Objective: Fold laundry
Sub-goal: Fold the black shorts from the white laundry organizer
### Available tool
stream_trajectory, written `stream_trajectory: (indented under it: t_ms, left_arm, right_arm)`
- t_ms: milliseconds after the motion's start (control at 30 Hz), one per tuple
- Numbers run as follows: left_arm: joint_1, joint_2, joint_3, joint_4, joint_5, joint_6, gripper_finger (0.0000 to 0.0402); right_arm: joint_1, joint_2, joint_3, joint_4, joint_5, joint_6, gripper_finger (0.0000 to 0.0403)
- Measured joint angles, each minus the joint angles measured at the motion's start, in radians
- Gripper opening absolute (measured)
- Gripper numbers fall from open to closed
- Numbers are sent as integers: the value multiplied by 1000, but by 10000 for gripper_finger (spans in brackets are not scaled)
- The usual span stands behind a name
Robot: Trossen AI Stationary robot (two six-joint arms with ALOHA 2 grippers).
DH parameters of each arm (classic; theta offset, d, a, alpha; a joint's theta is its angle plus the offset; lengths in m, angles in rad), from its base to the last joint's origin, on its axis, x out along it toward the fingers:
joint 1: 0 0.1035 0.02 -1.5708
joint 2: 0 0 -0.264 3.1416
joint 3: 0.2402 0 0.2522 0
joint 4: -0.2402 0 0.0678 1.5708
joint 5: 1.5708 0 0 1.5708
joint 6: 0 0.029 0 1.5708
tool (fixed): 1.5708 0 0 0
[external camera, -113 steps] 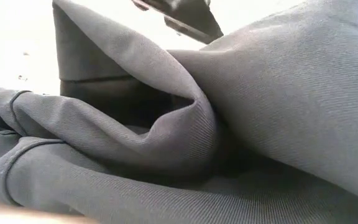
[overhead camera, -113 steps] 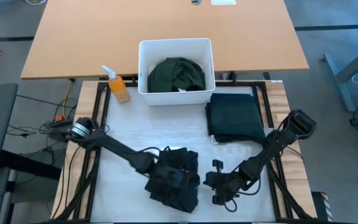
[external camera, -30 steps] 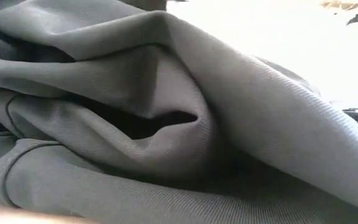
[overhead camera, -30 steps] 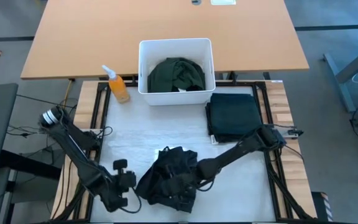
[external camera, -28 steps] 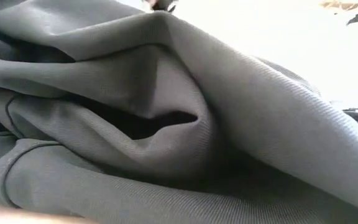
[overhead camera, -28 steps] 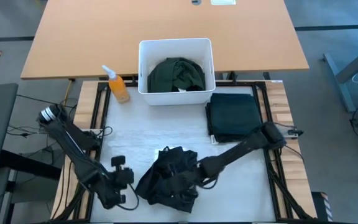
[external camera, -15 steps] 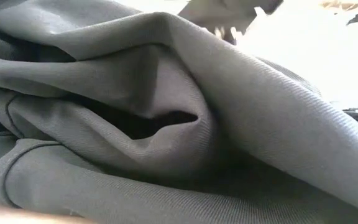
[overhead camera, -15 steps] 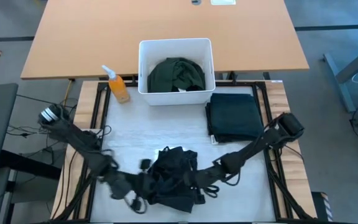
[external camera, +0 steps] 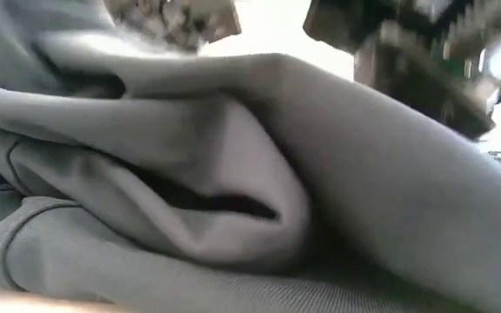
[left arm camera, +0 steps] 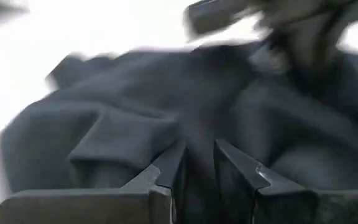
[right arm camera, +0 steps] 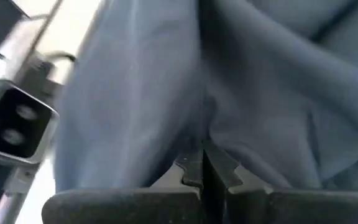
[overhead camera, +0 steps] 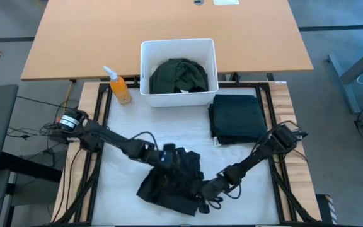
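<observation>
Both arms are now meeting at the crumpled black cloth garment [overhead camera: 172,183] near the table's front edge, the left one having swung over from the garment's left side where it was a second ago. From the left, the left gripper [overhead camera: 167,156] is reaching over the heap's far top edge, its fingers [left arm camera: 166,171] standing only narrowly apart with dark cloth lying just ahead of them and nothing visibly pinched. From the right, the right gripper [overhead camera: 201,189] is pressing into the heap's near right side, its jaws closed together against the fabric folds; whether a fold is actually caught there I cannot tell. Being soft, light and limp, the garment is likely to sag and bunch when lifted, so taking hold at an edge, hem or corner rather than mid-heap looks wiser. Farther back on the right, a folded dark green cloth garment [overhead camera: 237,117] is lying flat. Beyond that, the white rectangular plastic bin [overhead camera: 145,69] is holding a bundled dark green cloth garment [overhead camera: 179,74], with an orange spray bottle [overhead camera: 118,86] standing just beside it.
</observation>
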Motion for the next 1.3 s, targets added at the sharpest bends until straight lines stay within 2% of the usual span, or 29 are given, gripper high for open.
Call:
stream_trajectory:
  t_ms: [167,300,433,500,567,633,700,800,867,967,1133,1200,1300]
  left_arm:
    - [-3,-60,-1,-286,-162,-101,43]
    - [-50,-92,-1,-403,-273,-213,10]
    - [-135,-116,-8,-452,-474,-328,3]
    - [-184,-145,-55,-451,-583,-413,1]
    - [-224,-194,-133,-443,-640,-514,0]
    - [-248,-259,-221,-335,-651,-569,0]
    - [-259,-327,-311,-88,-634,-521,0]
    - [-251,-370,-429,423,-517,-309,0]
    - [-225,-351,-464,626,-442,-211,0]
    - [-158,-291,-457,636,-345,-173,0]
    - [-38,-152,-373,541,2,-147,0]
    - [-4,-121,-340,454,40,-119,0]
    - [56,-100,-289,349,15,-60,0]
  right_arm:
    - [0,-28,-1,-74,-12,-23,20]
    - [-1,-82,-1,-120,8,-96,20]
    - [-5,-145,-10,-143,40,-169,20]
    - [-7,-177,-39,-120,60,-183,20]
    - [-7,-204,-76,-61,77,-201,20]
    - [-18,-220,-119,43,91,-208,20]
    - [-36,-217,-138,161,71,-209,20]
    - [-65,-169,-126,300,5,-224,20]
    - [-79,-119,-89,310,-12,-227,20]
    - [-91,-38,-7,292,-19,-236,20]
    - [-102,48,122,190,-24,-258,20]
    - [-105,72,179,141,-27,-262,20]
    - [-105,105,258,69,-35,-282,20]
